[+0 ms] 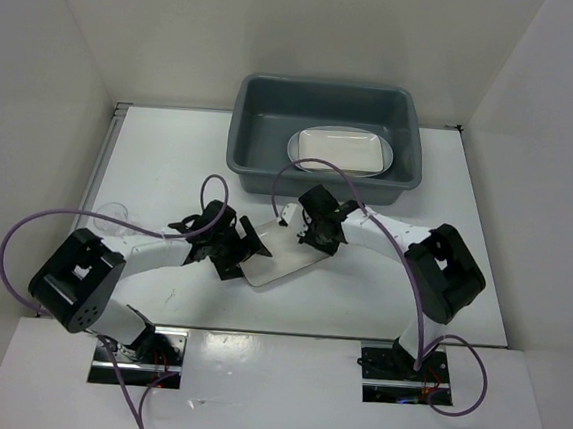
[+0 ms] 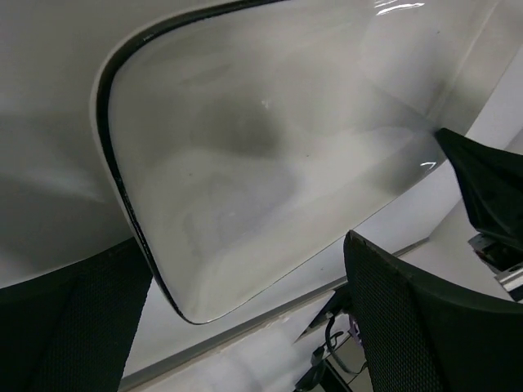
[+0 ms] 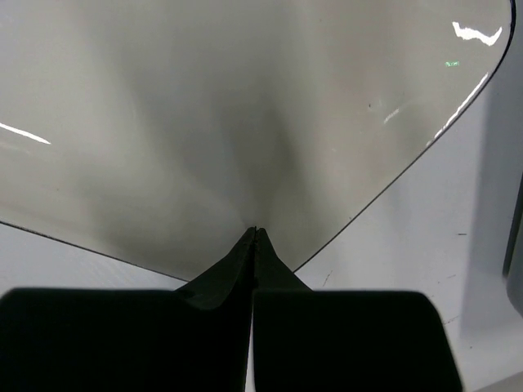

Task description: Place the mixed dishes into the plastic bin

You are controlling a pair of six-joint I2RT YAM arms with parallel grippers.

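A white rounded-rectangle plate (image 1: 284,262) is tilted between my two grippers in front of the dark grey plastic bin (image 1: 242,120). My right gripper (image 1: 311,239) is shut on the plate's far edge; in the right wrist view its jaws (image 3: 255,233) are pressed together over the plate (image 3: 245,106). My left gripper (image 1: 238,247) is open at the plate's left side; in the left wrist view (image 2: 237,245) the plate's corner (image 2: 245,163) lies between the spread fingers (image 2: 409,318). Another white plate (image 1: 337,151) lies inside the bin. A clear glass cup (image 1: 114,217) stands at the far left.
White walls close in the table on the left, back and right. The bin stands at the back centre. Purple cables loop over both arms. The table's near edge shows in the left wrist view (image 2: 245,331).
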